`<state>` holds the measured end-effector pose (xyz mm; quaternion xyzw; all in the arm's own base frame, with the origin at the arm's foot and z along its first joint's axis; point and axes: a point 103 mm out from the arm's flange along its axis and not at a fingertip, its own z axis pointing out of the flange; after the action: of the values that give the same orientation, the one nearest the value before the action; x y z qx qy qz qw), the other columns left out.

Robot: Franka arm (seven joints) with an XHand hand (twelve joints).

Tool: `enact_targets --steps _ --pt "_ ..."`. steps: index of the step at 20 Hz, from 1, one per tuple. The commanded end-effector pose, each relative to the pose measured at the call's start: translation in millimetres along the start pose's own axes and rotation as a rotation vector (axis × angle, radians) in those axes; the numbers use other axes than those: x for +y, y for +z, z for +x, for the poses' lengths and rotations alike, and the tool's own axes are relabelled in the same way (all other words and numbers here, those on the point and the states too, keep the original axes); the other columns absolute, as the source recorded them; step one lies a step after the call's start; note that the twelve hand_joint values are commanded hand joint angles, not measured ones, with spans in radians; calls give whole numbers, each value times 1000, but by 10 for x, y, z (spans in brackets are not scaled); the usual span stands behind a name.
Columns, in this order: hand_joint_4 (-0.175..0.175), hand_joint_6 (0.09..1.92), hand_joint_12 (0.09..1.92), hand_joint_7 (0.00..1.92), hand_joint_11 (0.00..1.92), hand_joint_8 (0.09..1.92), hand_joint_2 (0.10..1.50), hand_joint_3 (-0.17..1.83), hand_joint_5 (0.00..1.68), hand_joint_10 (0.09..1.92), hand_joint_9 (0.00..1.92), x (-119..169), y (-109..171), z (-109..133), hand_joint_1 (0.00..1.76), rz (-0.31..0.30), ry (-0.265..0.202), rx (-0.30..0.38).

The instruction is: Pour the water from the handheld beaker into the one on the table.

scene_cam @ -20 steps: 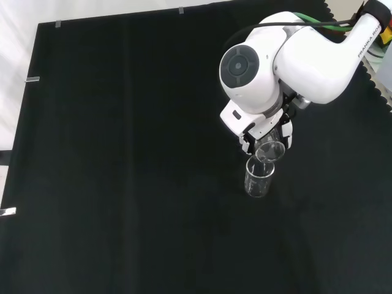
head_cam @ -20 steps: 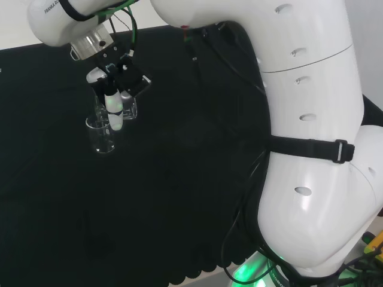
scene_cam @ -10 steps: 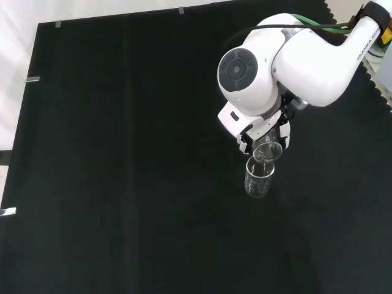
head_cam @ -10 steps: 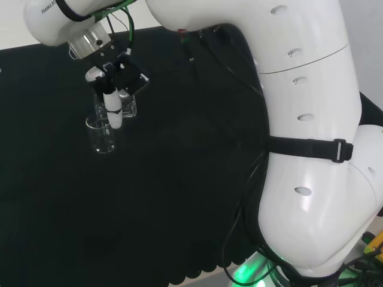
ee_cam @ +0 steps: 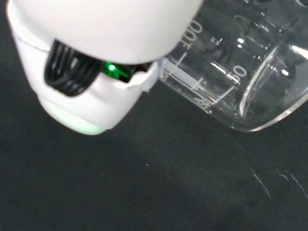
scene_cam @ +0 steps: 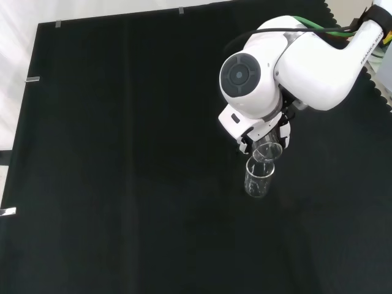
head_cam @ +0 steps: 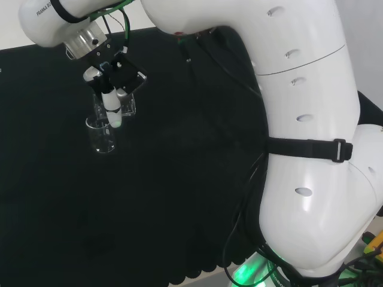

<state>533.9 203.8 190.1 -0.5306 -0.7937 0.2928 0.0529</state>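
Above the black cloth, the white arm carries the hand, its fingers curled round the handheld beaker, which hangs tipped just above and touching or nearly touching the rim of the table beaker standing upright on the cloth. Both vessels are clear, thin-walled and look light, stiff, slippery and breakable; the safest hold is round the mid-wall, away from the lip, as the hand has it. Whether water is running is hard to tell. Against a second ago, the arm's upper link has shifted slightly while both beakers sit much as they did.
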Motion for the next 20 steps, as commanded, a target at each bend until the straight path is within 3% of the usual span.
enact_targets --steps 1,20 --pt "-175 586 674 1418 1302 549 506 862 1350 439 1686 3 -7 25 1330 9 6 -17" --pt "-175 589 672 1416 1300 552 507 861 1349 449 1681 -22 -17 -13 1330 26 29 -57"
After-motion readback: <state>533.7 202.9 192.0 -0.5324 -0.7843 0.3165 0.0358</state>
